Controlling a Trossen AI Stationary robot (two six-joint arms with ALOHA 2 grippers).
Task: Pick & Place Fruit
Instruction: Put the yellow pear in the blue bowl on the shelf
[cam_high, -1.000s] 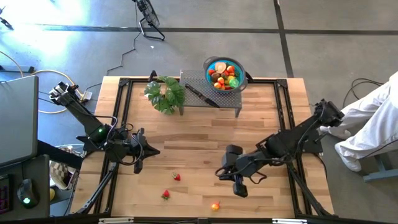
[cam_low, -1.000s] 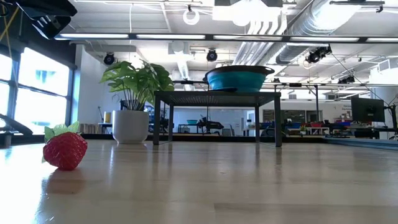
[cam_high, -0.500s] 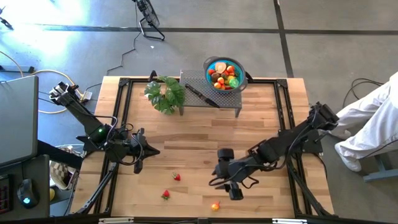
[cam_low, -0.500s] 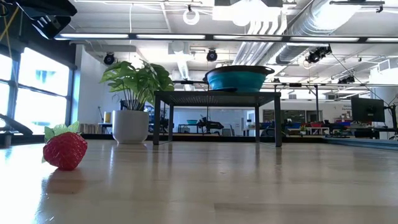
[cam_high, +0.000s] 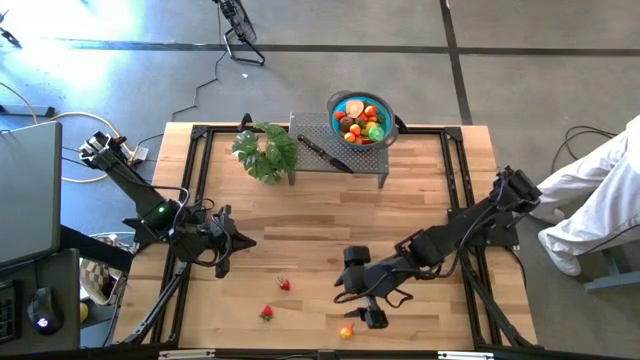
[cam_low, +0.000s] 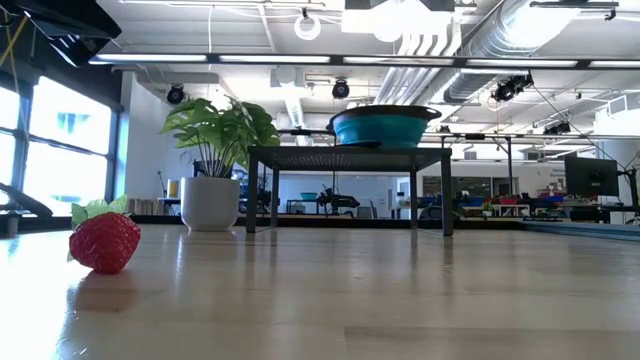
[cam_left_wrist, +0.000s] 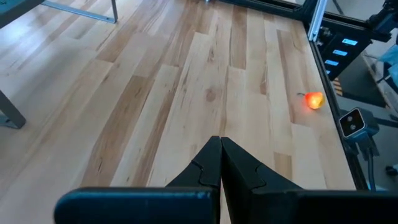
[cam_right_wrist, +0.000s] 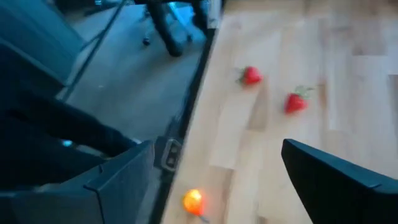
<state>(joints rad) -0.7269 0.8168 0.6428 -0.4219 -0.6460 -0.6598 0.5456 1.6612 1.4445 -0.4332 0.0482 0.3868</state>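
Right claw (cam_high: 358, 303) hanging fingers apart near orange fruit (cam_high: 346, 331), which is sitting at bench (cam_high: 330, 215) edge. Left claw (cam_high: 237, 244) pressed together, waiting. Bowl (cam_low: 385, 126) contents hidden in low view.

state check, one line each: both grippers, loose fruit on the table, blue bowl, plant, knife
left gripper: shut, empty, hovering over the table's left side
right gripper: open, empty, near the orange fruit
orange fruit: loose at the table's front edge
two strawberries: loose on the table, apart
blue bowl: on the black rack, holding fruit
plant: upright beside the rack
knife: flat on the rack
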